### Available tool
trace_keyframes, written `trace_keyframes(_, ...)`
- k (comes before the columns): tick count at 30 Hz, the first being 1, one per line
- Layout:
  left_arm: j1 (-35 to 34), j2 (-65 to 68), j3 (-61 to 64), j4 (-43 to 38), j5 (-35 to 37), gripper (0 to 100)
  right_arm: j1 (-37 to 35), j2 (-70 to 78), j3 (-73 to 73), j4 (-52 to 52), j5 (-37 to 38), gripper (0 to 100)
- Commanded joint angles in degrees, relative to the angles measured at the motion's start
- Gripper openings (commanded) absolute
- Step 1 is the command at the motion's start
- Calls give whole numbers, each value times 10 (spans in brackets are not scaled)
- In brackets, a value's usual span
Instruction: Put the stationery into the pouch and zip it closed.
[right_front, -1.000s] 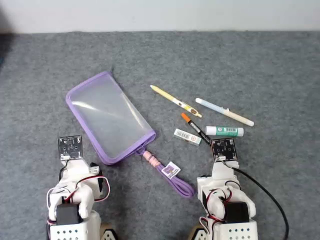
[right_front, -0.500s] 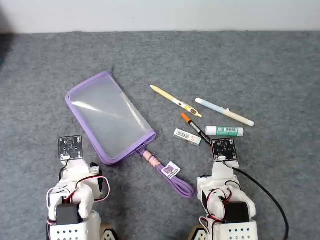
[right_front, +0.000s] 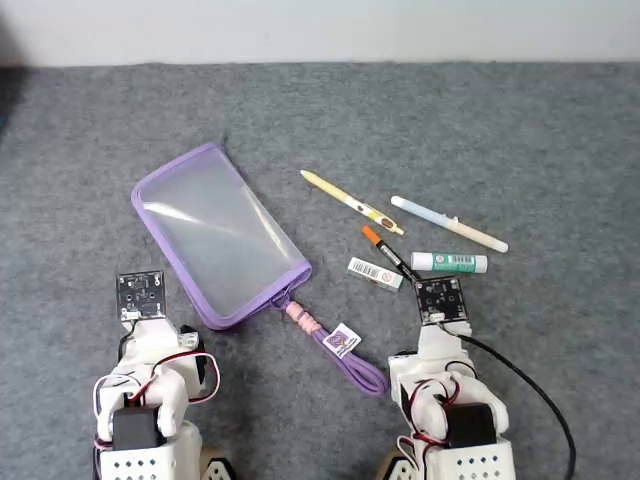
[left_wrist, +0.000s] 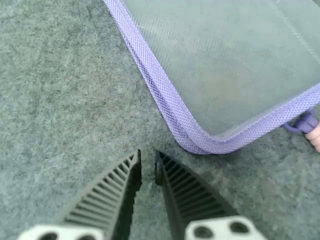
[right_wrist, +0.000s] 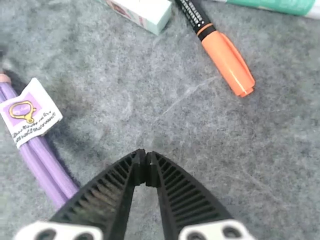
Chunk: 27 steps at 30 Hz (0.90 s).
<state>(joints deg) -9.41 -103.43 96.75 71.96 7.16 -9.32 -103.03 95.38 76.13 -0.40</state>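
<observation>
Our left gripper (left_wrist: 147, 165) hangs just above the grey counter (right_front: 520, 130) with its jaws drawn almost together, a thin slit between them and nothing held. Just beyond its tips lies the near corner of the clear, purple-edged pouch (left_wrist: 225, 75), flat on the counter and set at a slant. Our right gripper (right_wrist: 145, 167) is clenched, its tips touching, and it holds nothing either. Beside it runs the purple strap (right_wrist: 42, 165) with its white tag (right_wrist: 30, 112), which leads from the pouch's corner. Ahead of this gripper we see the orange-capped pen (right_wrist: 215, 45), with a small pale eraser (right_wrist: 145, 10) next to it and a green glue stick (right_wrist: 270, 5) on the pen's other side. From the high view, a yellow pen (right_front: 352, 203) and a pale blue pen (right_front: 448, 224) lie farther out. All five pieces rest on the counter to the right of the pouch, apart from it.
</observation>
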Motion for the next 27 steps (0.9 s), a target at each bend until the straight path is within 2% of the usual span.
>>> trace_keyframes(1,-1,-8,-3,1,5,51,-29,-9,11,-12,-5,11)
trace_keyframes(5,-1,-8,-3,1,5,51,-27,-8,11,-12,-4,11)
trace_keyframes(11,-1,-8,-3,1,5,51,49,-9,10,-15,-4,11)
trace_keyframes(16,-1,-8,-3,1,5,51,58,-8,-14,-66,11,8)
trace_keyframes(19,-1,-8,-3,1,5,51,40,-7,-83,-70,4,9)
trace_keyframes(23,-1,-8,-3,1,5,51,-33,7,-192,-68,5,8)
trace_keyframes(27,-1,-8,-3,1,5,51,-90,120,-258,-69,1,8)
